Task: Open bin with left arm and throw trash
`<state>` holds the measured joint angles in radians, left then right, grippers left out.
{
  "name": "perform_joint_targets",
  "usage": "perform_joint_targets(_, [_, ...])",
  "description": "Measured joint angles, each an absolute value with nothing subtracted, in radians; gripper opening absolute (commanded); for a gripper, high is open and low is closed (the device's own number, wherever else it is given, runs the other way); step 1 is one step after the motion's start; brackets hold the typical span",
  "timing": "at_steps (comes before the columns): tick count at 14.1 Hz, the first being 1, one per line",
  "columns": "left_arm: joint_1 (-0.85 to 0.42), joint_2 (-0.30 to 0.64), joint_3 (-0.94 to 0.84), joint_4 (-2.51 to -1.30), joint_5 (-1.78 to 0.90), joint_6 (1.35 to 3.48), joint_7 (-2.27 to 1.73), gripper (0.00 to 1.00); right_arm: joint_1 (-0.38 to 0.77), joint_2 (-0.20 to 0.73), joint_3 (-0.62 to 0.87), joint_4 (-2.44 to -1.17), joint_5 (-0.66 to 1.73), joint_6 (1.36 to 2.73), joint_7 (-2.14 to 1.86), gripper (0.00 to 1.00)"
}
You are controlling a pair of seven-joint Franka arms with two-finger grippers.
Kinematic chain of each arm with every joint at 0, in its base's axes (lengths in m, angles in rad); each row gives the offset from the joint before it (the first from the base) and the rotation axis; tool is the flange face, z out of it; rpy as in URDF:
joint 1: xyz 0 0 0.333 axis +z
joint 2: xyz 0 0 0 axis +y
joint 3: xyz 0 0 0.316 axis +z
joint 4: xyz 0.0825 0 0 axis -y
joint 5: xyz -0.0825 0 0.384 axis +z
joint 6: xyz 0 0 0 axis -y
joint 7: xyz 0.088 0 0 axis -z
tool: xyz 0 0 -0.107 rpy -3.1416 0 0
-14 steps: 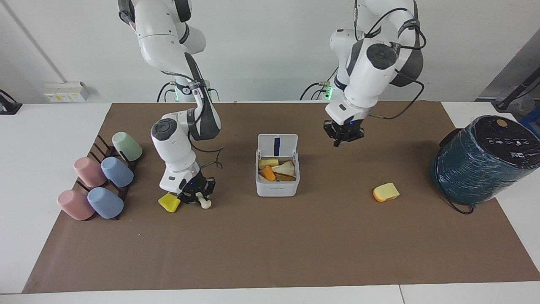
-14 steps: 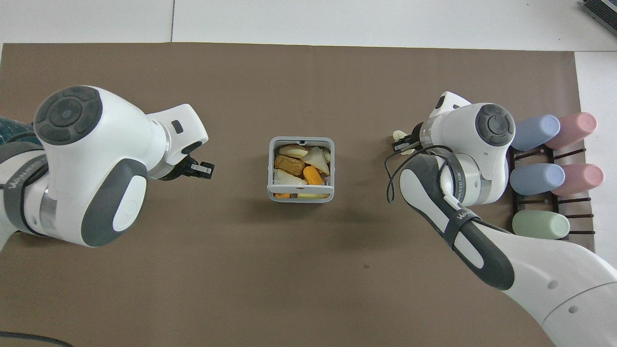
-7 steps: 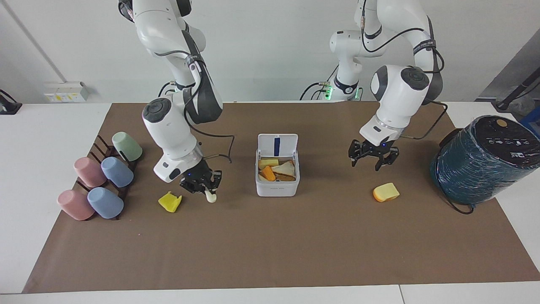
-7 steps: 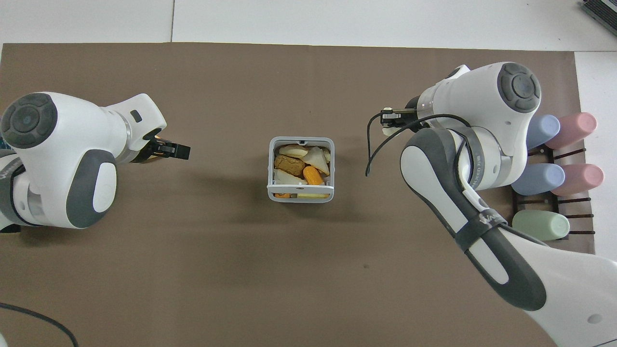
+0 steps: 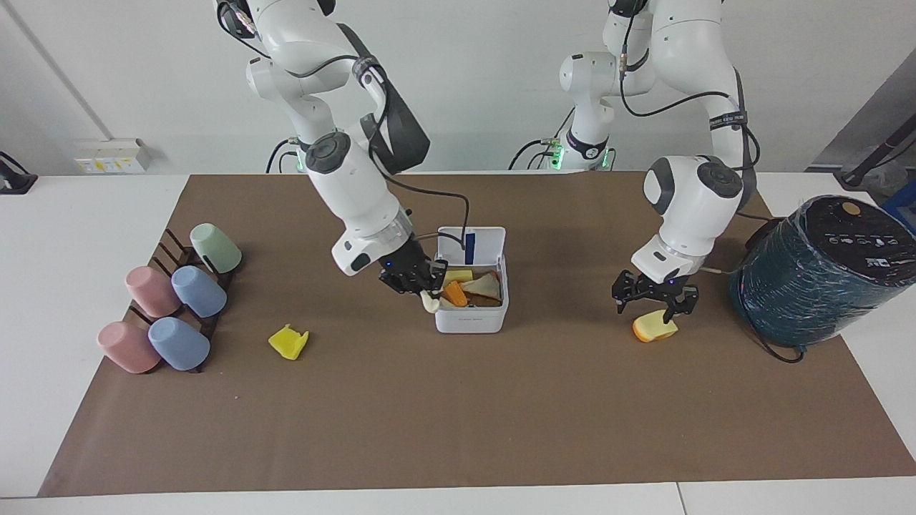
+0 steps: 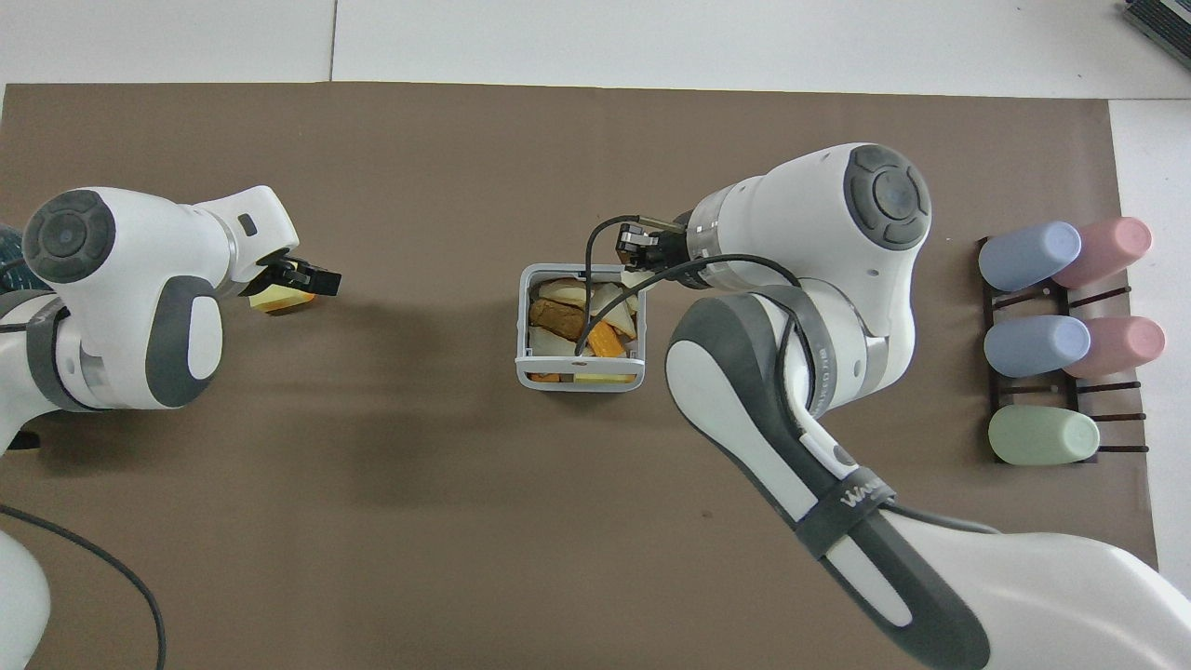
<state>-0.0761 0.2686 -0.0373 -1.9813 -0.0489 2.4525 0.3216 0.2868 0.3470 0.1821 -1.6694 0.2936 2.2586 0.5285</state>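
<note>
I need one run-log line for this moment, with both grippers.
bin: lid open | right gripper: shut on cream-white lump, over bin edge | left gripper: open, over yellow wedge | yellow scrap: on table

The table (image 5: 93, 236) was white under a brown mat (image 5: 458, 415). The bin (image 5: 470, 318) was white, its lid (image 5: 470, 247) striped blue. One scrap (image 5: 288, 342) was bright yellow, a wedge (image 5: 655, 327) yellow with orange edge. Cups (image 5: 172, 304) were pink, blue, green.
</note>
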Motion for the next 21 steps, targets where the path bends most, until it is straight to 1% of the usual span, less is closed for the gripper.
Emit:
perform_joint_targets(1, [-0.064, 0.286, -0.037, -1.981, -0.048, 2.469, 0.362, 1.00, 0.312, 0.346, 0.183, -1.676, 0.294, 2.259, 0.559, 0.05])
perform_joint_targets(2, [-0.054, 0.300, -0.037, -1.982, -0.048, 2.480, 0.393, 1.00, 0.335, 0.345, 0.183, -1.685, 0.294, 2.259, 0.583, 0.18])
perform_joint_targets(3, [-0.048, 0.312, -0.038, -1.982, -0.048, 2.484, 0.411, 1.00, 0.351, 0.342, 0.184, -1.694, 0.294, 2.259, 0.600, 0.35])
perform_joint_targets(4, [-0.046, 0.318, -0.038, -1.982, -0.048, 2.485, 0.420, 1.00, 0.360, 0.338, 0.183, -1.703, 0.294, 2.259, 0.606, 0.56])
perform_joint_targets(6, [-0.046, 0.320, -0.040, -1.986, -0.047, 2.486, 0.425, 1.00, 0.359, 0.334, 0.182, -1.711, 0.294, 2.259, 0.606, 0.83])
perform_joint_targets(7, [-0.046, 0.320, -0.041, -1.992, -0.047, 2.486, 0.426, 1.00, 0.359, 0.334, 0.179, -1.711, 0.294, 2.259, 0.606, 0.93])
perform_joint_targets(8, [-0.046, 0.320, -0.042, -1.999, -0.047, 2.486, 0.429, 0.81, 0.358, 0.334, 0.177, -1.711, 0.294, 2.259, 0.606, 1.00])
perform_joint_targets(9, [-0.046, 0.320, -0.043, -2.004, -0.046, 2.486, 0.440, 0.56, 0.358, 0.334, 0.177, -1.711, 0.294, 2.259, 0.606, 1.00])
perform_joint_targets(10, [-0.046, 0.320, -0.043, -2.009, -0.045, 2.486, 0.464, 0.26, 0.359, 0.333, 0.177, -1.711, 0.294, 2.259, 0.606, 1.00])
perform_joint_targets(11, [-0.046, 0.320, -0.043, -2.010, -0.044, 2.487, 0.495, 0.01, 0.359, 0.333, 0.177, -1.711, 0.294, 2.260, 0.606, 1.00])
perform_joint_targets(15, [-0.045, 0.317, -0.039, -2.009, -0.044, 2.488, 0.565, 0.00, 0.359, 0.324, 0.176, -1.711, 0.289, 2.262, 0.605, 1.00])
perform_joint_targets(17, [-0.045, 0.315, -0.040, -2.002, -0.043, 2.479, 0.572, 0.00, 0.350, 0.309, 0.170, -1.707, 0.225, 2.262, 0.602, 1.00])
perform_joint_targets(19, [-0.046, 0.314, -0.047, -1.978, -0.043, 2.447, 0.572, 0.00, 0.299, 0.273, 0.167, -1.705, 0.120, 2.262, 0.596, 1.00])
perform_joint_targets(21, [-0.049, 0.308, -0.061, -1.952, -0.043, 2.422, 0.572, 0.00, 0.211, 0.243, 0.164, -1.706, 0.080, 2.260, 0.486, 1.00])
